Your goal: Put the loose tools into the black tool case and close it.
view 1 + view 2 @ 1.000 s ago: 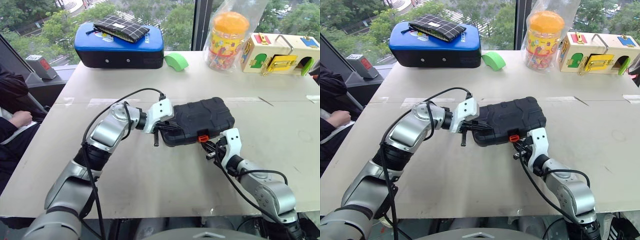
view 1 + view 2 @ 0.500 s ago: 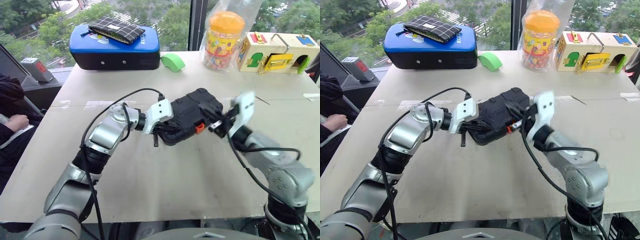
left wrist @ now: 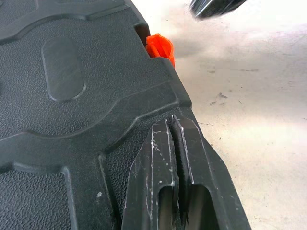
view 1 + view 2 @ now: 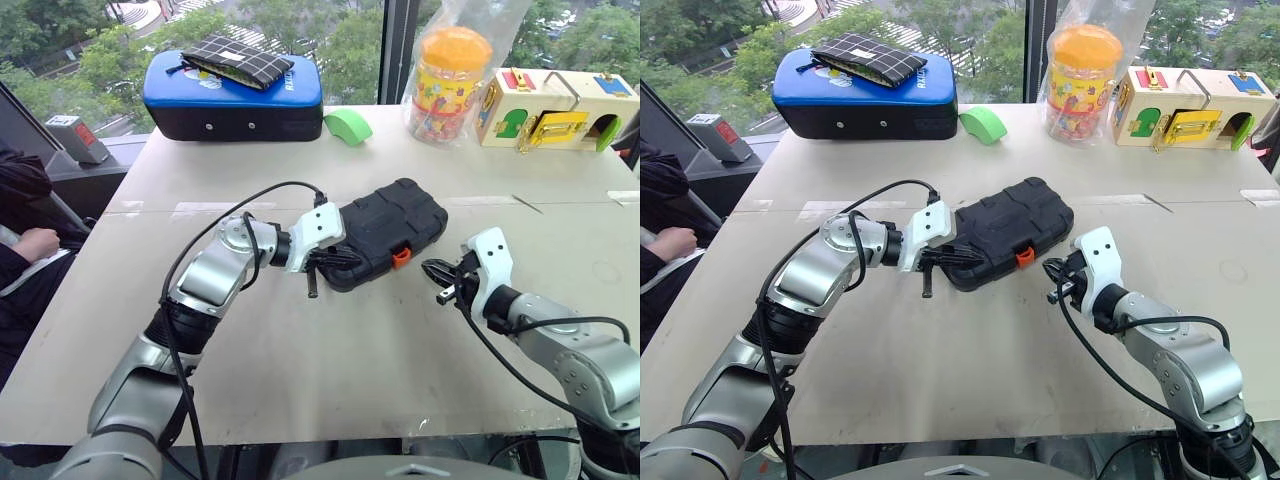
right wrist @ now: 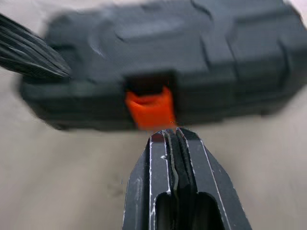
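One black tool case (image 4: pixel 385 232) is lying closed on the table (image 4: pixel 300 350), showing one orange latch (image 4: pixel 401 257). One larger blue-topped case (image 4: pixel 237 97) is sitting at the far edge, carrying one checked pouch (image 4: pixel 238 58). One green arch-shaped block (image 4: pixel 351 124) is resting beside it. One orange-lidded jar (image 4: pixel 452 72) in a clear bag is standing further along, next to one wooden latch box (image 4: pixel 556 105). One small grey device (image 4: pixel 76 136) is sitting off the table's left side. Two grippers are showing: the left gripper (image 4: pixel 313 287) and the right gripper (image 4: pixel 443 290). One person's hand (image 4: pixel 38 241) is showing at the left edge.
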`<state>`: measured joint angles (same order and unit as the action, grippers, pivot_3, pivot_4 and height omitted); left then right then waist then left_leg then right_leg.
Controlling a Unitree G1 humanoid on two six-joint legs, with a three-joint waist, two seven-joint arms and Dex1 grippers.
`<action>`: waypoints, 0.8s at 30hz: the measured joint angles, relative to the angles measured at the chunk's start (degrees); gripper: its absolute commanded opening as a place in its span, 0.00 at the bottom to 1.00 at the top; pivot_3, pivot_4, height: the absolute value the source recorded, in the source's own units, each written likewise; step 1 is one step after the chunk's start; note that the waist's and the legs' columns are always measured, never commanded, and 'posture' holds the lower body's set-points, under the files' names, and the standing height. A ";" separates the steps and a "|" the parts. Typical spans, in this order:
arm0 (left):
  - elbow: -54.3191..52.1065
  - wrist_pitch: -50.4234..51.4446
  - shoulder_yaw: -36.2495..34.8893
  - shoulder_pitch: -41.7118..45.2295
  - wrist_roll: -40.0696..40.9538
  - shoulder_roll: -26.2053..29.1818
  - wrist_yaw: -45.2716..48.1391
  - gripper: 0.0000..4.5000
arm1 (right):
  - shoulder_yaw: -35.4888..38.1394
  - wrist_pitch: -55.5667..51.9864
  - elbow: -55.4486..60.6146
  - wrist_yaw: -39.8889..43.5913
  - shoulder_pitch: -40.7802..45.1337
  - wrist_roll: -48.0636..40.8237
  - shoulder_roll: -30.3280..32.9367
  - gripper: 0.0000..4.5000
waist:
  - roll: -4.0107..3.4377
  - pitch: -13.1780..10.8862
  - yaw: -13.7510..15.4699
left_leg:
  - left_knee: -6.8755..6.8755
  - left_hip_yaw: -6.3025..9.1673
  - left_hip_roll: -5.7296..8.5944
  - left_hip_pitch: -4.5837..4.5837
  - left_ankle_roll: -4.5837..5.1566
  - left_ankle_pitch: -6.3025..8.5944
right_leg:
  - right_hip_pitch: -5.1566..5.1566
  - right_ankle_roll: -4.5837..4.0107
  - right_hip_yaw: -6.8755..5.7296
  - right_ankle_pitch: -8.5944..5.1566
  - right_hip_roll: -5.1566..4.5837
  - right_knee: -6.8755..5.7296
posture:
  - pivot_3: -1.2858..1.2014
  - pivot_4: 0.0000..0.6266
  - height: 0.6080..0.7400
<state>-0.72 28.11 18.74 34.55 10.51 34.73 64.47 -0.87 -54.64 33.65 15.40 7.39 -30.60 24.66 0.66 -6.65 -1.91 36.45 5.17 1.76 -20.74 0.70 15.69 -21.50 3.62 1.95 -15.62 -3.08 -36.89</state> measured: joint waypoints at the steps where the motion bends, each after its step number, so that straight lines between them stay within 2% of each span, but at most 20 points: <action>1: 0.00 0.01 0.00 -0.01 -0.01 -0.07 -0.01 0.01 | -0.57 0.07 -0.89 -0.18 0.79 0.60 -0.35 0.00 | 0.01 0.00 0.00 | 0.01 0.00 0.00 0.00 0.00 0.00 | 0.00 0.00 0.00 0.00 0.00 0.00 | 0.52 0.24 1.00; 13: -0.51 0.10 0.03 -0.25 -0.25 -0.28 -0.46 0.01 | -4.28 -0.34 -3.69 -0.74 8.27 3.03 -4.47 0.00 | 0.00 0.00 0.14 | 0.01 0.03 0.00 -0.01 0.00 0.00 | -0.02 0.00 0.00 0.00 0.00 0.00 | 0.52 0.24 1.00; 18: -1.02 0.18 0.02 -0.53 -0.28 -0.27 -0.77 0.01 | -4.55 -1.72 -3.12 -0.79 7.94 2.92 -4.57 0.00 | 0.00 0.00 0.21 | 0.00 0.04 0.00 -0.03 0.00 0.00 | -0.03 0.00 0.00 0.00 0.00 0.01 | 0.52 0.24 1.00; 24: -1.45 0.24 -0.01 -0.86 -0.30 -0.28 -1.17 0.01 | -1.36 -5.73 1.05 -1.11 4.29 1.36 -3.57 0.00 | 0.00 0.01 0.25 | 0.00 0.02 -0.01 -0.02 0.00 0.00 | -0.03 0.00 0.02 0.00 -0.01 0.01 | 0.52 0.24 1.00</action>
<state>-2.17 28.35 18.74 33.69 10.21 34.45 63.30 -2.23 -60.37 34.70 14.28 11.68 -29.24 21.09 0.66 -6.64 -1.66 36.45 5.19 1.75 -20.76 0.70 15.69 -21.53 3.62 1.97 -15.62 -3.08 -36.88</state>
